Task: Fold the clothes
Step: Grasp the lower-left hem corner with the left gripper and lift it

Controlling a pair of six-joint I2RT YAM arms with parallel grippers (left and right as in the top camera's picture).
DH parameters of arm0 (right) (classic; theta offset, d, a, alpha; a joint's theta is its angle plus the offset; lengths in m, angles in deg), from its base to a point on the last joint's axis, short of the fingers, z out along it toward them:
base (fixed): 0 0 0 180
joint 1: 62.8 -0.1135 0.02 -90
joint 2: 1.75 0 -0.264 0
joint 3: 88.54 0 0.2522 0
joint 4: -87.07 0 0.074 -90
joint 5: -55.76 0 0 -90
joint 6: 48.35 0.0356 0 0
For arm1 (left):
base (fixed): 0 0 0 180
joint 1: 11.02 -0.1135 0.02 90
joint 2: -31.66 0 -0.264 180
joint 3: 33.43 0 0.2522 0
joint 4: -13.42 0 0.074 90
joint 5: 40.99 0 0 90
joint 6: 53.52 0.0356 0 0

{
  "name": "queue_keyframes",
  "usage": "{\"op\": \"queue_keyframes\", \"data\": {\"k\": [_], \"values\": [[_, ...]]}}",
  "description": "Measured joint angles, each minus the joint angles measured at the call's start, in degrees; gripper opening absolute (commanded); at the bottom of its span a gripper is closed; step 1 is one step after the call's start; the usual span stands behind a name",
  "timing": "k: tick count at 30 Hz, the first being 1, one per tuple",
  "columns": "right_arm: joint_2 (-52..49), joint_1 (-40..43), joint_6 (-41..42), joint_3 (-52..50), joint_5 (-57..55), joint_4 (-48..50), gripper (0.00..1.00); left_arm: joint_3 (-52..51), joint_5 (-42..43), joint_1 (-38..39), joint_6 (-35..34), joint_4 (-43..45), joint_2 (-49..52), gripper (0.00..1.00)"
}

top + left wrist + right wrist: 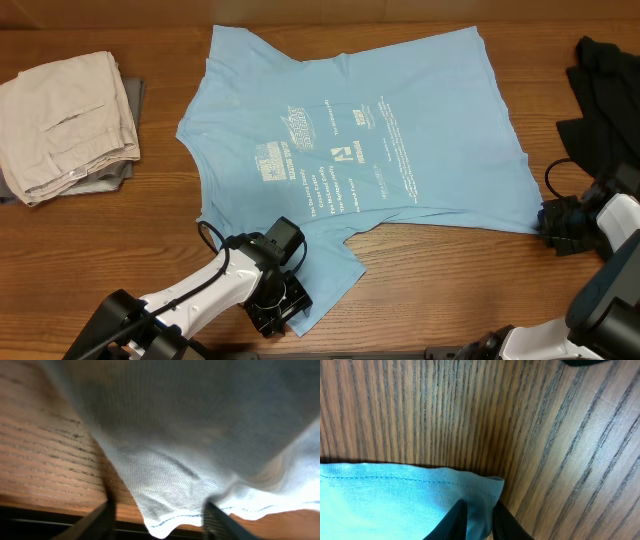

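The light blue T-shirt (pixel 440 100) lies spread flat on the wooden table, with its white printed text facing up. My left gripper (pixel 275 305) is at the near sleeve. In the left wrist view its fingers (pixel 157 520) stand wide apart, with the sleeve's hemmed edge (pixel 190 435) lying between them. My right gripper (pixel 548 222) is at the shirt's right near hem corner. In the right wrist view its fingers (pixel 477 512) are slightly open around that corner of the shirt (pixel 395 495).
Folded beige trousers (pixel 65 120) lie on a grey item at the left. A black garment (pixel 605 80) lies at the far right. The table's front edge (pixel 50 510) is just beside the left gripper.
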State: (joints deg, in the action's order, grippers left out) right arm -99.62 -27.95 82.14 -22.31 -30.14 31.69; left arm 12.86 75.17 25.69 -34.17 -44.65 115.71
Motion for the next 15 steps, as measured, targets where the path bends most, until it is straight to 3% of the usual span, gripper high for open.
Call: {"op": "queue_keyframes", "data": {"k": [7,12,15], "values": [[0.00,0.00,0.00,0.00,0.00,0.02,0.22,0.00,0.02,0.00,1.81,-0.48,0.00,0.51],[0.00,0.00,0.00,0.00,0.07,0.02,0.22,0.00,0.13,0.11,1.86,0.15,0.00,0.45],[0.00,0.00,-0.04,0.00,0.09,-0.02,0.21,0.00,0.26,0.92,1.86,0.72,-0.04,0.47]]}}
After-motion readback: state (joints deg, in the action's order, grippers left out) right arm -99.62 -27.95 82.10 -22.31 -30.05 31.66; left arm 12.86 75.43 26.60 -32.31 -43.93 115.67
